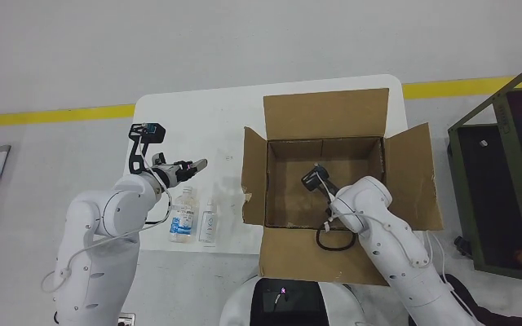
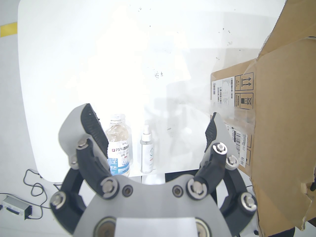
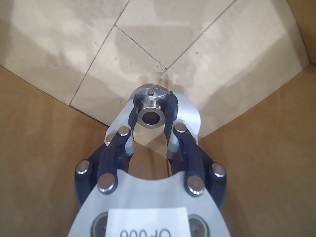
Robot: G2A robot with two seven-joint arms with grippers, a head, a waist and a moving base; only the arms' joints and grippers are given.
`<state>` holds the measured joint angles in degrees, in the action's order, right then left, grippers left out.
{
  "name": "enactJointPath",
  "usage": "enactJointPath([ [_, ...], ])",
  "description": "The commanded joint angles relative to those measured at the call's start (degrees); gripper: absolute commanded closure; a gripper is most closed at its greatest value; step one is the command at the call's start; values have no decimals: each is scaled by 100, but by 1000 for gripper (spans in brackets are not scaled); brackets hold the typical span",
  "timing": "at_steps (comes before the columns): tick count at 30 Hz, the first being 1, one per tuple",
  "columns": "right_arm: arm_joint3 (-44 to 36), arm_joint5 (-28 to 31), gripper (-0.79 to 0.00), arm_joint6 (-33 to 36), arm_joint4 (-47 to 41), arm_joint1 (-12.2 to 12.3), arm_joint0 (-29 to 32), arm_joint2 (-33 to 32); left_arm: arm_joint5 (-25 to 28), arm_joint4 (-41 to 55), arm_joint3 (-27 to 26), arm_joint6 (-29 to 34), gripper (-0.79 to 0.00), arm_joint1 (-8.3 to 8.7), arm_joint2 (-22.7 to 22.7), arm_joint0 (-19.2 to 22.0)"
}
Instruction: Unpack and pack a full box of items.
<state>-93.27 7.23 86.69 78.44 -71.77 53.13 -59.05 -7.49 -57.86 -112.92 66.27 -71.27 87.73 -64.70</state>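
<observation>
Right pincer [image 3: 150,119]: part open around the hub of a metal bushing [image 3: 149,117], low inside the box [image 1: 408,163].
Bushing axis: in line with the pincer, bore facing the wrist, flange toward the box floor.
Left pincer [image 2: 153,129]: wide, holding nothing, above the tabletop [image 2: 98,50], near a clear bottle [image 2: 119,146].
Nearer arm: right.

Labelled bottle [image 2: 120,146], barcode stickers [image 2: 222,91] on box [image 2: 279,129]
</observation>
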Motion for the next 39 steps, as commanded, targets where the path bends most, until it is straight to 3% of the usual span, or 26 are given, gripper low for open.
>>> enactJointPath([
  [1, 15, -1, -280, -9, -4, -7, 2, 14, 0, 0, 0, 0, -785, 0, 0, 0],
  [7, 70, 1, -243, -41, -5, -25, 0, 28, 0, 0, 0, 0, -785, 0, 0, 0],
  [10, 75, 0, -108, -42, 6, -32, -7, 23, 0, 0, 0, 0, -785, 0, 0, 0],
  [11, 60, -8, 0, -41, 12, -33, -6, 13, 0, 0, 0, 0, -785, 0, 0, 0],
  [24, -723, -104, 0, 37, -1, -12, 76, -324, 0, 0, 0, 0, -785, 0, 0, 0],
  [32, -2387, -254, 0, -139, -387, 69, 305, -1215, 0, 0, 0, 0, -785, 0, 0, 0],
  [39, -3846, -332, 0, -637, -872, 155, 900, -2331, 0, 0, 0, 0, -785, 0, 0, 0],
])
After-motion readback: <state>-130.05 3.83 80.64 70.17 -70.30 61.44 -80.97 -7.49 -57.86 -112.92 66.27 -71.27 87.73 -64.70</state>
